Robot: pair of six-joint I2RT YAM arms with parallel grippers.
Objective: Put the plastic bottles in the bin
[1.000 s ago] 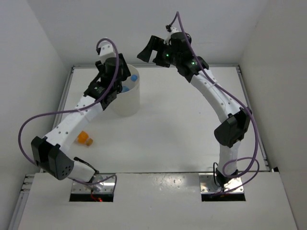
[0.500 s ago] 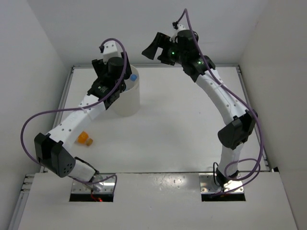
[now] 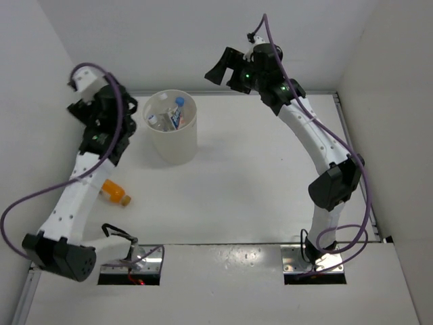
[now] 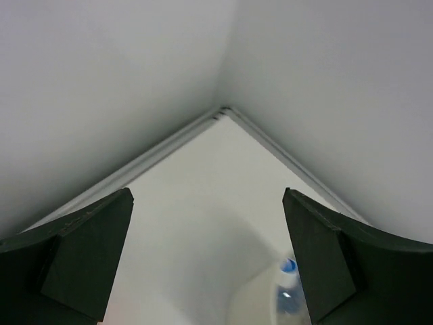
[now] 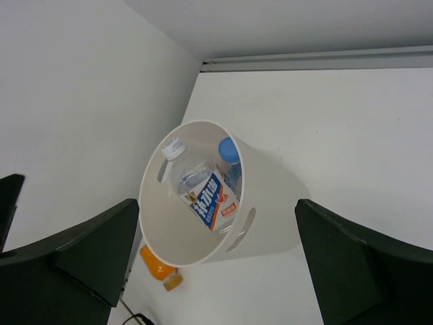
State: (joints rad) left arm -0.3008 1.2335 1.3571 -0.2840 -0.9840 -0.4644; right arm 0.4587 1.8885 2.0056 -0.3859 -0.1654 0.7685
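Plastic bottles are nearly all put away; one is left out. The left gripper [image 4: 208, 203] is raised toward the far left corner, its fingers [image 4: 88, 250] spread wide with nothing between them. Nearer the arm bases, the orange bottle [image 3: 115, 193] lies on its side on the worktop [image 3: 257, 183], close to the left arm and apart from the bin. It looks light, smooth and thin-walled, likely to roll or dent, so a gentle hold across the middle of its body seems best. The bin [image 3: 177, 147] stands upright, holding a labelled bottle [image 5: 206, 196] and a blue-capped bottle [image 5: 229, 150]; a third I cannot make out for sure. The right gripper [image 3: 226, 73] hovers high beyond the bin, spread wide and empty.
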